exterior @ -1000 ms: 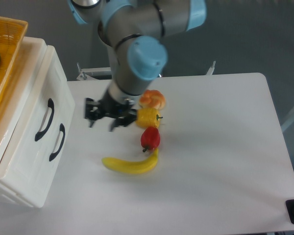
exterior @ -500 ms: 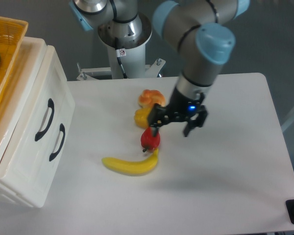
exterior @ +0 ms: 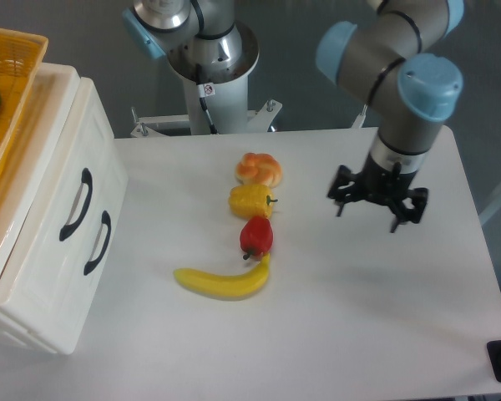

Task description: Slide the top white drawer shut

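Note:
The white cabinet (exterior: 42, 276) stands at the table's left edge, with two drawer fronts facing right. The top white drawer (exterior: 54, 180) has a black curved handle (exterior: 77, 205); its front looks flush with the lower drawer front (exterior: 71, 284), which has its own black handle (exterior: 98, 242). My gripper (exterior: 369, 214) hangs over the right half of the table, far from the cabinet. Its black fingers (exterior: 338, 203) point down, spread apart, with nothing between them.
A row of toy food lies mid-table: an orange pastry (exterior: 260, 169), a yellow pepper (exterior: 250, 201), a red pepper (exterior: 256, 237) and a banana (exterior: 221, 282). A yellow basket (exterior: 17, 92) sits on the cabinet. The robot base (exterior: 209, 58) is at the back.
My gripper has swung from just right of the cabinet, across the food row, to the right side of the table. The drawers and food have not moved.

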